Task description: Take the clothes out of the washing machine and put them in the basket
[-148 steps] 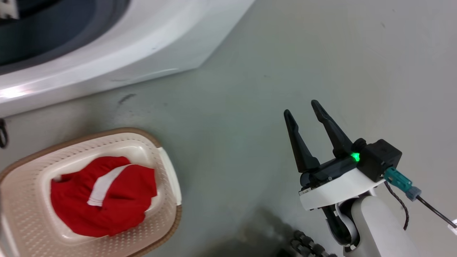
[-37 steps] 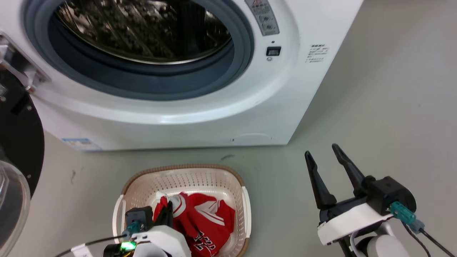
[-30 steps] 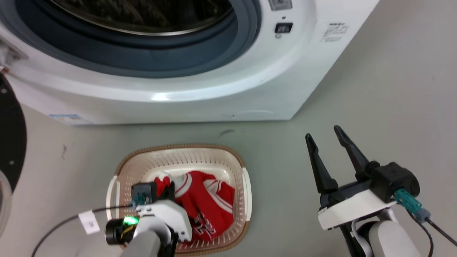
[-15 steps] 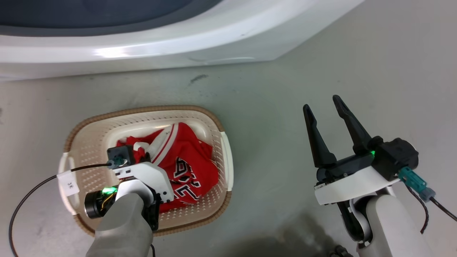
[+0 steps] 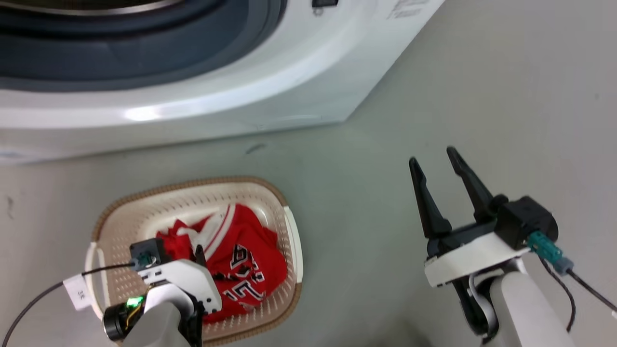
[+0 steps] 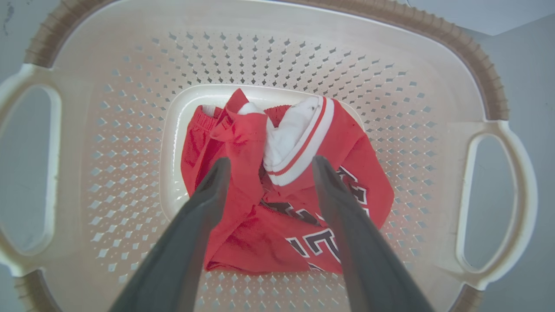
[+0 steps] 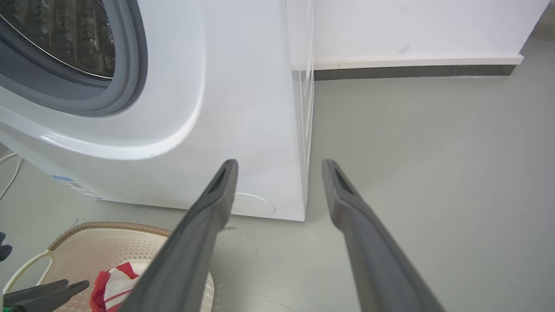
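washer [image 5: 241,86] top cropped, basket [image 5: 144,217] btm part-hidden

The cream perforated laundry basket [image 5: 193,187] with its brown woven-look rim sits on the grey floor [image 5: 366,193], near the white front-loading washing machine [image 5: 250,91] but apart from it. The machine's grey porthole rim runs along the top left. A crumpled red jersey [image 5: 253,248] with white stripe trim and lettering lies in the basket's bottom.

My left gripper [image 5: 195,258] hangs over the jersey at the basket's near side. 1 dark fingertip shows past my white wrist housing, and the other is hidden. A black cable [image 5: 33,301] with a white tag runs off my left wrist.

My right gripper [image 5: 432,158] is over bare floor, well to the right of the basket. Its 2 fingers are spread and hold nothing.
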